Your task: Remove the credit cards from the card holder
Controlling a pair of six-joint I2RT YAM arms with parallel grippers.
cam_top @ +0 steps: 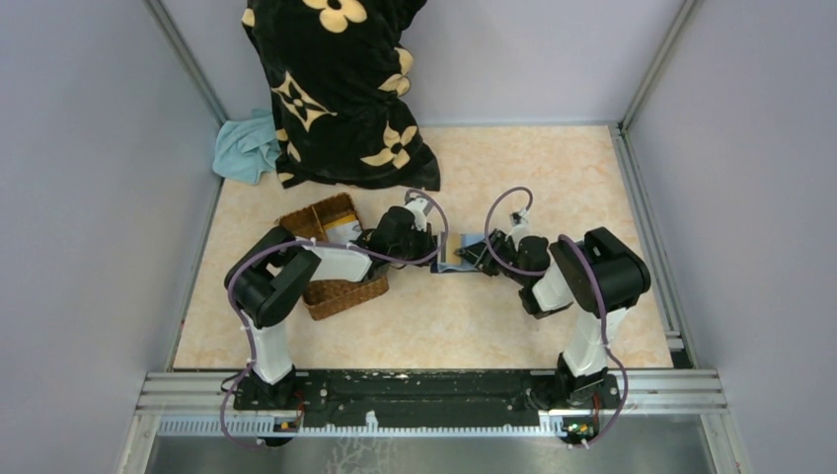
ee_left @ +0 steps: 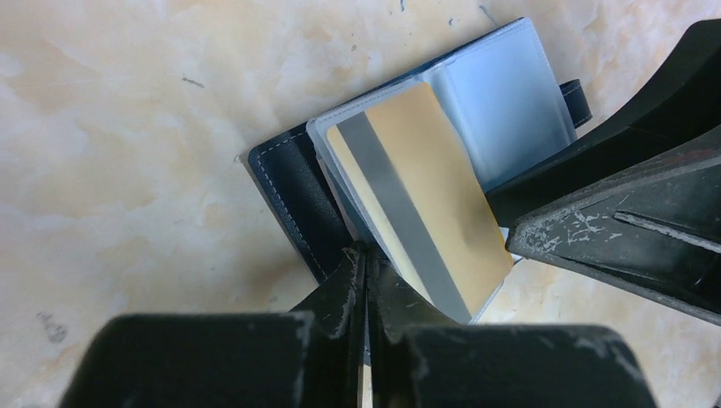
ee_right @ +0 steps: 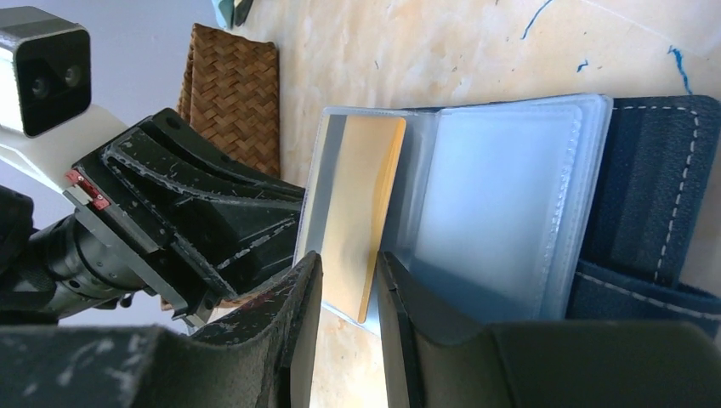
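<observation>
- The card holder [cam_top: 457, 259] lies open on the worktop [cam_top: 553, 178], mid-way between the two arms and just right of the wicker basket [cam_top: 345, 294].
- Its navy cover has pale stitching, and a small strap tab sticks out at one edge.
- Inside it are clear plastic sleeves [ee_right: 497, 204], fanned open like pages.
- One credit card [ee_left: 425, 191] shows, gold with a grey stripe running its full length. It sits partly in a raised sleeve, and no print on it is readable.
- The left gripper [ee_left: 366, 259] has its jaws together, tips against the edge of the sleeves beside the navy cover. Whether a sleeve is pinched between them cannot be told.
- The right gripper [ee_right: 349, 280] has its jaws apart, the near end of the card in the gap. Whether either jaw presses on it cannot be told.
- At the back of the worktop stands a black blanket [cam_top: 336, 89] with cream flower and star motifs, a teal cloth [cam_top: 245, 148] beside it.
</observation>
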